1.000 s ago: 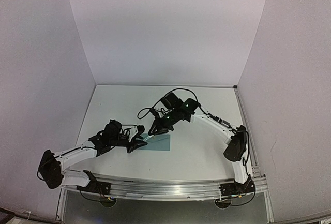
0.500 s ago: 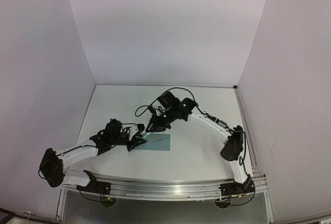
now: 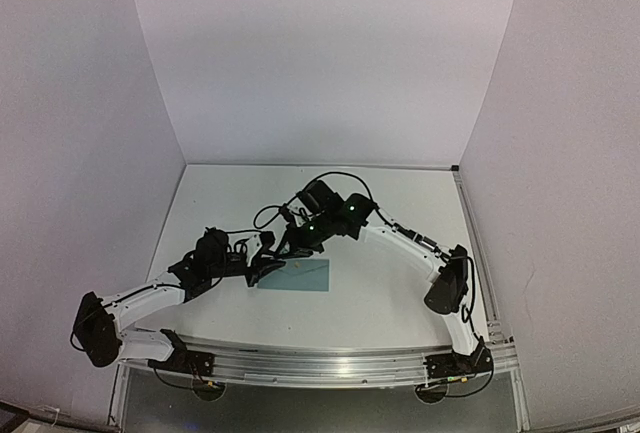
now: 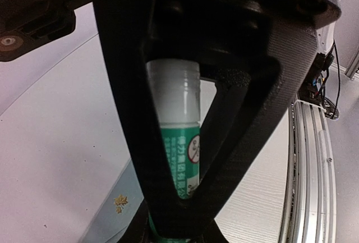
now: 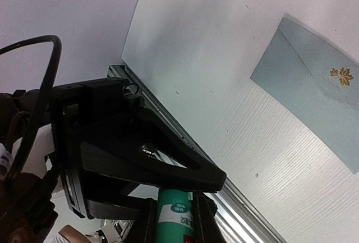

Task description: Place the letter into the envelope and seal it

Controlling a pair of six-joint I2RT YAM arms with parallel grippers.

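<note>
A green glue stick [image 4: 180,156] with a white end [image 4: 173,91] is caught between both grippers above the table's near left part. My left gripper [image 4: 176,229] is shut on its green lower end. My right gripper [image 5: 175,220] is shut on the green tube [image 5: 175,212] from the other side, with a black triangular finger [image 5: 146,156] of the left gripper just beyond. In the top view the two grippers [image 3: 268,271] [image 3: 290,249] meet at the left edge of the pale teal envelope [image 3: 306,275], which lies flat with a gold leaf sticker [image 5: 342,76]. The letter is in view.
The metal rail [image 3: 320,365] runs along the table's near edge, also seen as a ribbed rail [image 4: 314,170] in the left wrist view. White walls [image 3: 320,63] close in the table on three sides. Black cables [image 3: 335,178] loop off the right wrist.
The right wrist has drifted left toward the left gripper, and the left gripper has shifted slightly away from the rail. The envelope has not moved.
</note>
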